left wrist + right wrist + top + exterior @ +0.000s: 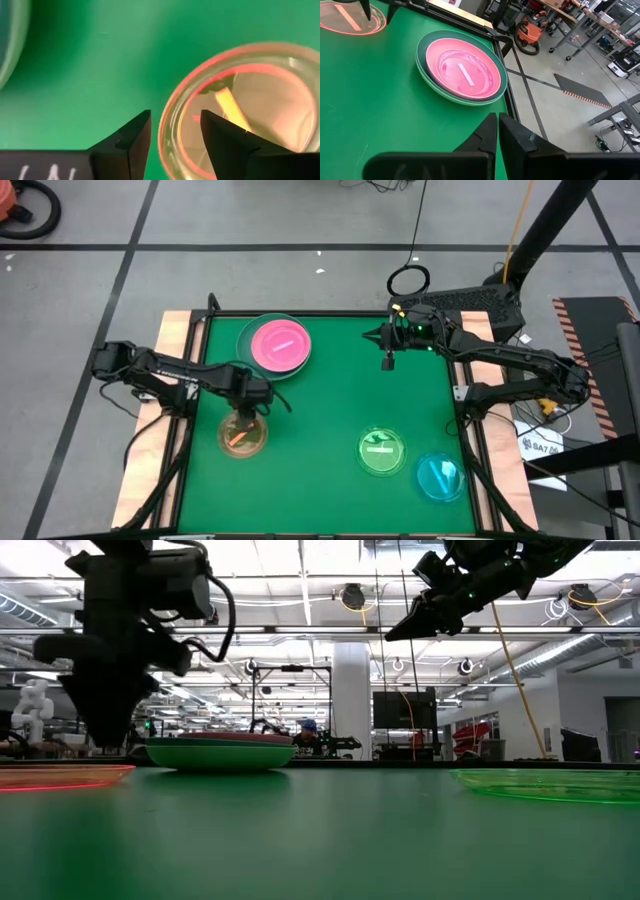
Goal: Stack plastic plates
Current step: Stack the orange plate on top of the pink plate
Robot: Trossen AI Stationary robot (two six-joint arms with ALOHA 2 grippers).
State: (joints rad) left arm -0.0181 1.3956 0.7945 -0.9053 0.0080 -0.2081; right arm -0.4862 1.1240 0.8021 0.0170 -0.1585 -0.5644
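A small translucent amber plate (pixel 243 436) (pixel 250 95) lies flat near the table's left side. My left gripper (pixel 243 420) (pixel 175 137) is open and low over the plate's far rim, with one finger inside the rim and one outside. The stack (pixel 275 345) (pixel 462 70) sits at the far left: a pink plate on a dark teal one on a light green one. Small green (pixel 382 450) and cyan (pixel 440 477) plates lie flat at the near right. My right gripper (pixel 388 362) (pixel 497 132) is shut and raised over the far middle. My left gripper comes from above, pointing down, and straddles the amber plate's rim (pixel 167 125). One finger (pixel 230 145) is inside the plate and the other (pixel 127 145) is outside. I cannot tell whether either finger touches the rim. The plate lies flat on the table.
The green mat (pixel 330 400) is bare in the middle, between the stack and the green plate. A black frame and wooden boards edge the table (pixel 178 330). A tripod and cables stand beyond the far right corner.
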